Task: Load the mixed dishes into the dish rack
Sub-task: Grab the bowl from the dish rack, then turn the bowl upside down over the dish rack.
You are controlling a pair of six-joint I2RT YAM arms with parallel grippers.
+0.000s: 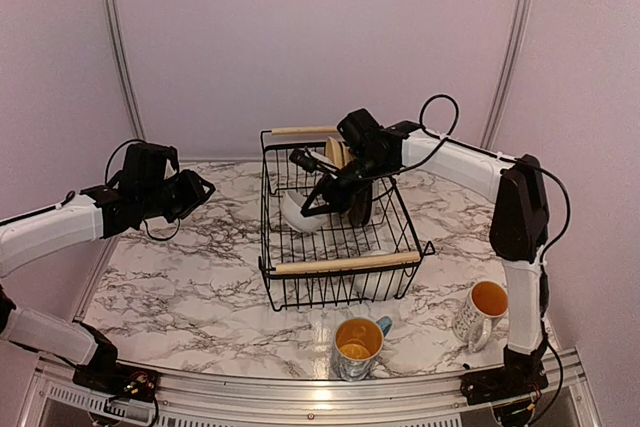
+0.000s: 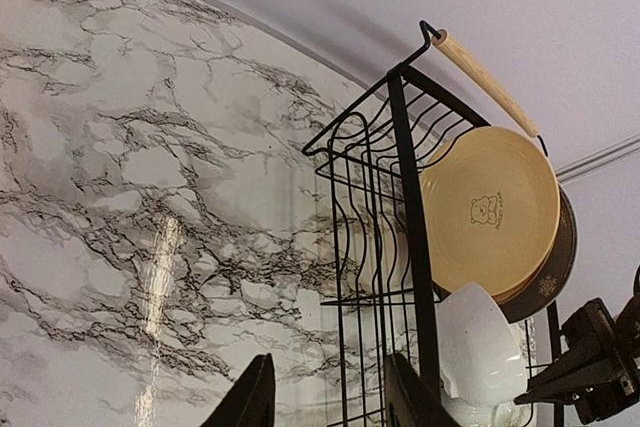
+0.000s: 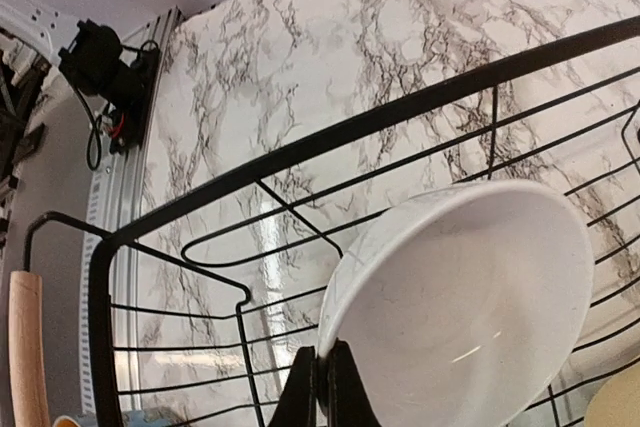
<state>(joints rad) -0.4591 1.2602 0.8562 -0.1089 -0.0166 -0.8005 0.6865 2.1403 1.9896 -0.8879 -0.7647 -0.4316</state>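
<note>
The black wire dish rack [image 1: 285, 277] stands mid-table. Inside it, my right gripper [image 3: 331, 387] is shut on the rim of a white bowl [image 3: 460, 307], which is tilted on its side low in the rack's left part [image 1: 297, 215]. A pale yellow plate [image 2: 490, 212] stands upright at the rack's far end, with a dark plate [image 2: 556, 269] behind it. Two yellow-lined mugs [image 1: 358, 345] [image 1: 482, 309] stand on the table in front of the rack. My left gripper [image 1: 203, 193] hovers left of the rack, open, with nothing between its fingers [image 2: 253, 399].
The rack has a light wooden handle at the near side [image 1: 345, 264] and at the far side [image 1: 303, 130]. Marble tabletop [image 1: 180, 287] spreads left of the rack. The right arm [image 1: 455, 162] reaches over the rack's right rear corner.
</note>
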